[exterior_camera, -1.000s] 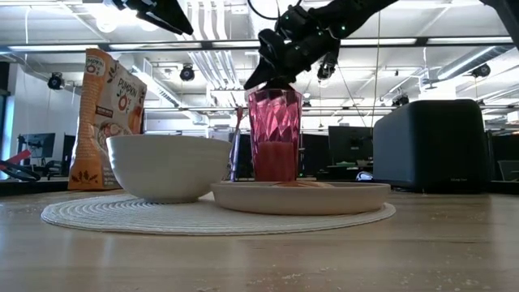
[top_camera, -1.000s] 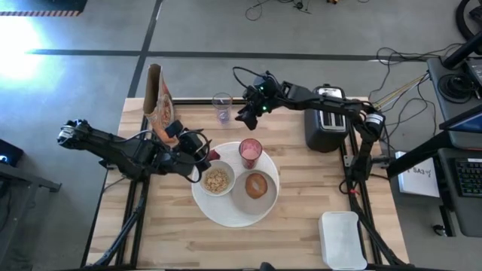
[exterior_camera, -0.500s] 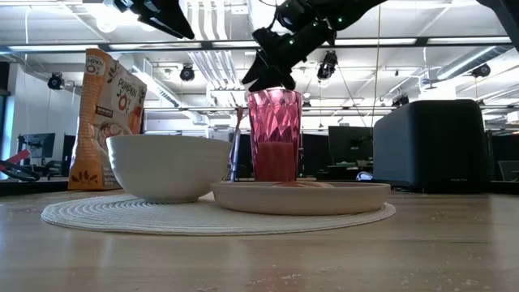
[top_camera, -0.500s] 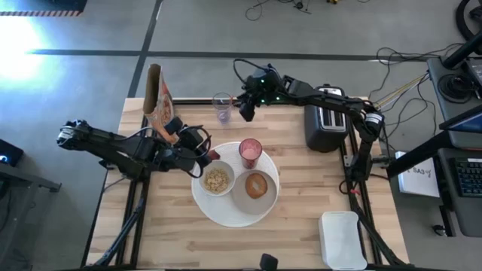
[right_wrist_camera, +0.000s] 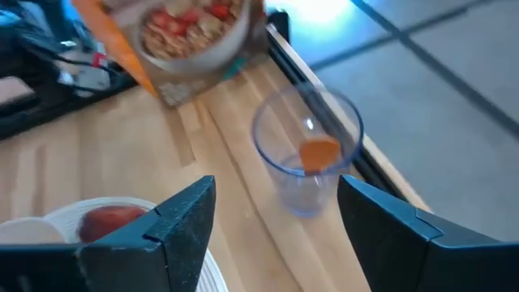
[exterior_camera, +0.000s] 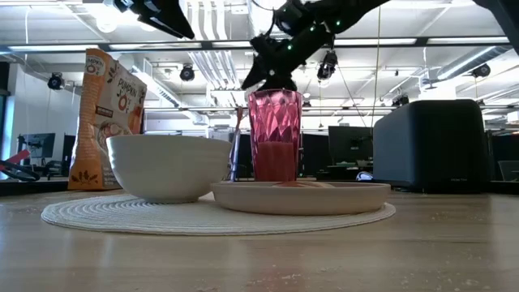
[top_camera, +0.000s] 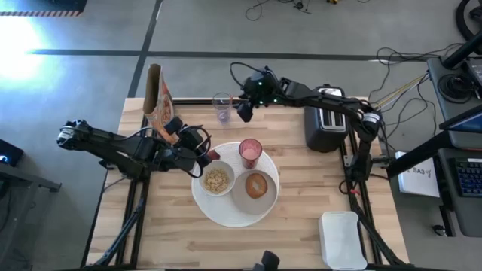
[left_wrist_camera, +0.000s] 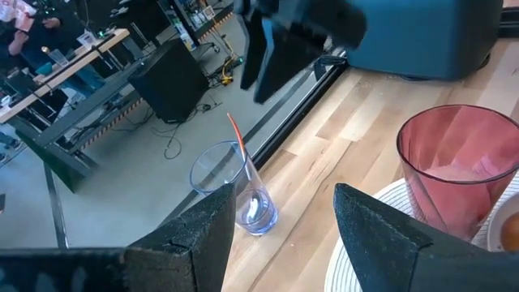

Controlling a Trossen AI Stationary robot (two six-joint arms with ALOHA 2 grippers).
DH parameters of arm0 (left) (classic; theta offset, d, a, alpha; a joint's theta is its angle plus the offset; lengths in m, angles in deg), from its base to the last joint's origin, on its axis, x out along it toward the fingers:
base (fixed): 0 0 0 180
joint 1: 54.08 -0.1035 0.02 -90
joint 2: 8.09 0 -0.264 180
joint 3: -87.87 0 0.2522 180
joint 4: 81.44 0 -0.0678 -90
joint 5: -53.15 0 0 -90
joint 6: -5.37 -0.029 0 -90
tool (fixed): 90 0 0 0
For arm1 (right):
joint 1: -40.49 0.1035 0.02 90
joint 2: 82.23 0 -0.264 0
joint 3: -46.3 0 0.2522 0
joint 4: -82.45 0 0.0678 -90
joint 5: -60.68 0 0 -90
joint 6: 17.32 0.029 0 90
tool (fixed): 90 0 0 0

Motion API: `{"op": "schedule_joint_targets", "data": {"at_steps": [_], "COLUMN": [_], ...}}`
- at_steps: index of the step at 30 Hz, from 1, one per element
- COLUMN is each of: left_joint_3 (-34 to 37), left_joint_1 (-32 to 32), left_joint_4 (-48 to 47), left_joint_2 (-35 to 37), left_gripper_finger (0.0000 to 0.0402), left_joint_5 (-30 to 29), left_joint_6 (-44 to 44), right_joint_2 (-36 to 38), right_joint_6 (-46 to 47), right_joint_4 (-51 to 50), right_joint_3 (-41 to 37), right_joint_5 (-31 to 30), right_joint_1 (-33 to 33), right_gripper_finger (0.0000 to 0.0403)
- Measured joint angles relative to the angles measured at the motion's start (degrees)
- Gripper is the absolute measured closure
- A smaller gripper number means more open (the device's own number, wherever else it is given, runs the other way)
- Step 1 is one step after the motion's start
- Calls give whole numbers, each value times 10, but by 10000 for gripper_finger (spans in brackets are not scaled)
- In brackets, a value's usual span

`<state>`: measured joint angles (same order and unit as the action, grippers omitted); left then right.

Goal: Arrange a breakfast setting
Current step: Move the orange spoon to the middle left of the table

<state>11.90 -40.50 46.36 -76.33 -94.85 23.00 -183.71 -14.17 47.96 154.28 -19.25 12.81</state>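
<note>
High view: right gripper (top_camera: 245, 110), jaws wide and empty, hovers just beside the upright clear glass (top_camera: 222, 107), nearer it than the left gripper (top_camera: 202, 154).

Grey concrete floor (top_camera: 90, 26) with loose cables (top_camera: 279, 6) (desks and monitors behind), bright ceiling lights (exterior_camera: 109, 18).

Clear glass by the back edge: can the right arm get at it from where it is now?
Probably yes. The right gripper hangs open just beside the clear glass, and its wrist view shows the glass ahead between its fingers with nothing between. The cereal bag stands well off.
</note>
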Motion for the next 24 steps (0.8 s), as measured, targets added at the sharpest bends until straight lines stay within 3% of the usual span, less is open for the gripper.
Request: {"op": "schedule_joint_targets", "data": {"at_steps": [7,15,24], "left_joint_3": [0,0,0], "left_joint_1": [0,0,0], "left_joint_4": [0,-1,-2], "left_joint_2": [2,7,7], "left_gripper_finger": [208,208,208], "left_joint_5": [0,0,0], "left_joint_6": [0,-1,-2], "right_joint_2": [-38,-54,-54], "right_joint_6": [43,14,13], "right_joint_4": [16,41,69], "right_joint_3": [-2,-1,-1], "right_joint_5": [-13,-61,-62], "right_joint_1": [-1,-1,-1], "right_gripper_finger": [151,154,151]}}
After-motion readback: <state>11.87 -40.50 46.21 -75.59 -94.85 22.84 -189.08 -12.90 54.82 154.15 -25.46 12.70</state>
